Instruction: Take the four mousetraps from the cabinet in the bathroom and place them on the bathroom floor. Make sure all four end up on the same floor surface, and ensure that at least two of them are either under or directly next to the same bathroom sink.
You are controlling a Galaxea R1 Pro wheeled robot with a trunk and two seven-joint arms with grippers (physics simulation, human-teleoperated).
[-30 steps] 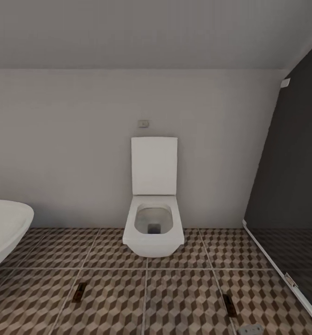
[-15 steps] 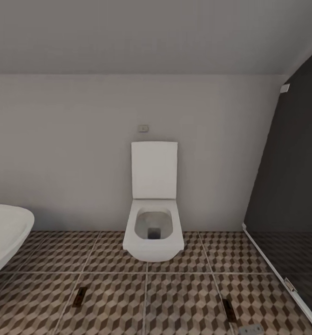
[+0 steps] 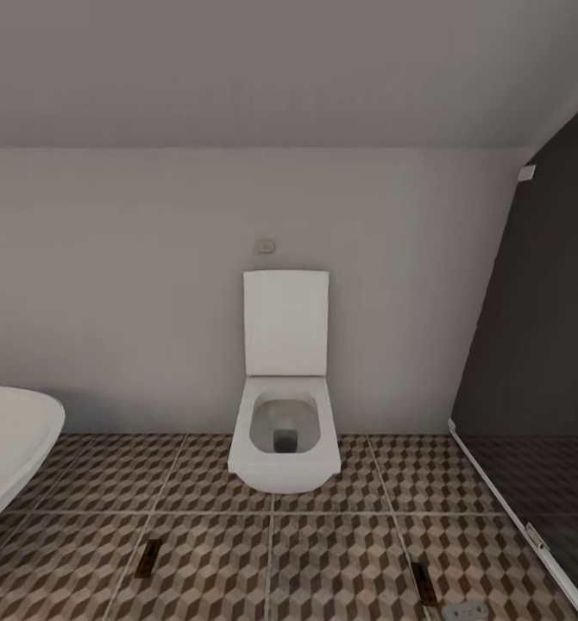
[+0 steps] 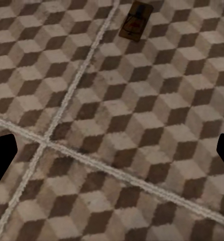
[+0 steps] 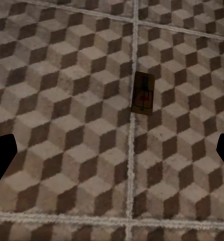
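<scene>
Two mousetraps lie flat on the cube-patterned bathroom floor (image 3: 349, 552) in front of the toilet. One mousetrap (image 3: 148, 558) is at the left and the other mousetrap (image 3: 424, 584) at the right. In the left wrist view a tan mousetrap (image 4: 135, 21) with a black bar lies on the tiles well ahead of my left gripper (image 4: 112, 155), which is open and empty. In the right wrist view another mousetrap (image 5: 143, 93) lies beside a grout line, ahead of my open, empty right gripper (image 5: 112, 155). The cabinet is out of view.
A white square toilet (image 3: 284, 431) stands against the grey back wall. The rounded rim of a white sink (image 3: 9, 440) juts in at the left. A dark shower enclosure (image 3: 539, 388) with a raised white threshold closes the right side. A small grey fitting (image 3: 466, 611) sits on the floor.
The camera has moved: the whole scene has slid downward in the head view, so the toilet, sink and both floor mousetraps sit lower. The things themselves have not moved.
</scene>
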